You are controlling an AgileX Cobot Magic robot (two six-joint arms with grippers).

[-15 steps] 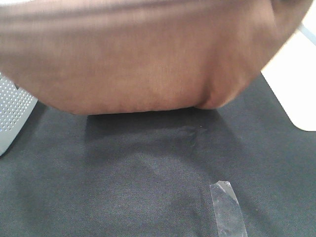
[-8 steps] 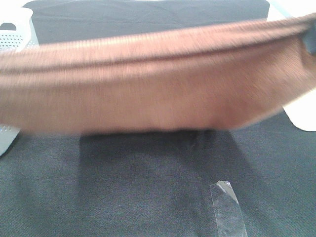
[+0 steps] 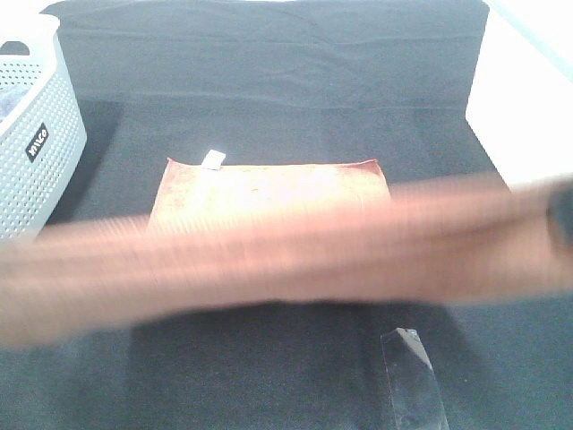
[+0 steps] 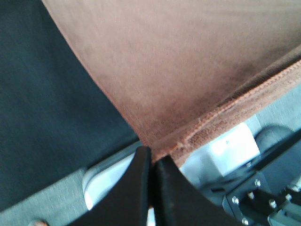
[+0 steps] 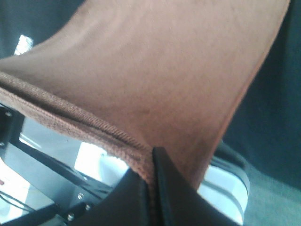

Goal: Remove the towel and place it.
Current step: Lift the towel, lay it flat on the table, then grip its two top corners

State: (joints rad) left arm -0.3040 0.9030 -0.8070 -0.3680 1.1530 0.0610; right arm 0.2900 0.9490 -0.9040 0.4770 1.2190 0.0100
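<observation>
The brown towel (image 3: 269,202) is spread between both arms. Its far part lies flat on the black table cover (image 3: 269,81), with a small white tag (image 3: 213,159) at the far left corner. Its near edge is a blurred band held up across the front of the exterior view. In the left wrist view my left gripper (image 4: 151,162) is shut on the towel's stitched edge (image 4: 225,113). My right gripper (image 5: 151,176) pinches another corner of the towel (image 5: 155,70), and shows as a dark blur (image 3: 562,210) at the right edge.
A white perforated basket (image 3: 36,134) stands at the back left. A strip of clear tape (image 3: 412,381) sticks to the cover near the front. A white surface (image 3: 528,107) borders the cover on the right.
The towel has dropped away from the high camera. Its far part now lies on the black cover, and the held edge has moved down and toward the front.
</observation>
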